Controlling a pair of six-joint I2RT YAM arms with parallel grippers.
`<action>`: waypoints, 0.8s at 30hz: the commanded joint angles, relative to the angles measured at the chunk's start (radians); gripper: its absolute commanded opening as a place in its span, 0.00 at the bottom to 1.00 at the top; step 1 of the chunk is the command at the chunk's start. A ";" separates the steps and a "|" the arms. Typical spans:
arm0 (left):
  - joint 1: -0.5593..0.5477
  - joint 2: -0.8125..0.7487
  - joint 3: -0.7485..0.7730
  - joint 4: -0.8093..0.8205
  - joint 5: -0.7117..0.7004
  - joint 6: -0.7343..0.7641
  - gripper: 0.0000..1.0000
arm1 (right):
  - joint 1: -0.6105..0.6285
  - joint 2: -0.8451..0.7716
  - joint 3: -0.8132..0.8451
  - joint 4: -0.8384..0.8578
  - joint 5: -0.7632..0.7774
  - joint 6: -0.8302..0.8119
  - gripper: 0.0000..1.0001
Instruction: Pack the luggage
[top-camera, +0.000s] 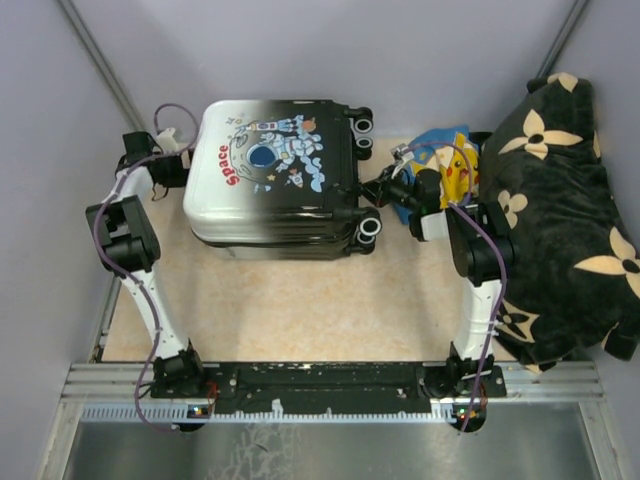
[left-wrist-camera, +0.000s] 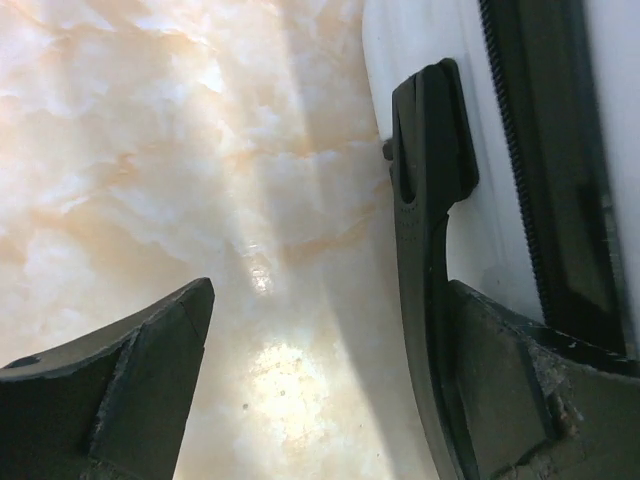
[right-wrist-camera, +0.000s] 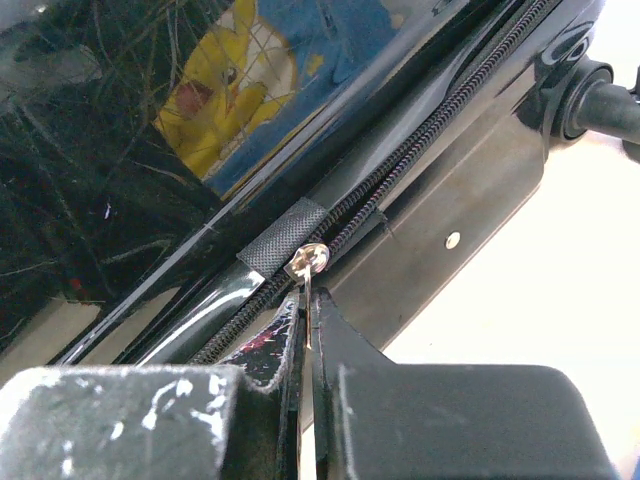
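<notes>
The luggage (top-camera: 275, 170) lies flat and closed on the table, astronaut print and red "Space" facing up, wheels to the right. My right gripper (top-camera: 378, 190) sits at its right edge between the wheels. In the right wrist view it (right-wrist-camera: 308, 300) is shut on the metal zipper pull (right-wrist-camera: 318, 258), against the black zipper track of the glossy shell (right-wrist-camera: 120, 150). My left gripper (top-camera: 182, 152) is at the case's left side. In the left wrist view it (left-wrist-camera: 322, 185) stands open over the marble top, one finger (left-wrist-camera: 430, 150) right against the white shell (left-wrist-camera: 420, 40), the case's black carry handle between the jaws.
A big black flower-patterned cushion (top-camera: 560, 220) fills the right side of the table. A yellow and blue cartoon item (top-camera: 455, 160) lies between it and the case. Beige marble tabletop (top-camera: 300, 300) shows in front of the case. Grey walls close in left and back.
</notes>
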 joint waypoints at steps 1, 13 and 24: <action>0.046 -0.113 0.052 0.102 -0.020 -0.009 1.00 | 0.107 -0.104 -0.030 0.100 -0.105 0.019 0.00; 0.120 -0.373 -0.045 0.263 -0.246 0.043 1.00 | 0.228 -0.194 -0.187 0.133 -0.049 0.020 0.00; -0.252 -0.575 -0.023 -0.309 0.338 0.504 0.87 | 0.371 -0.297 -0.282 0.060 0.208 -0.022 0.00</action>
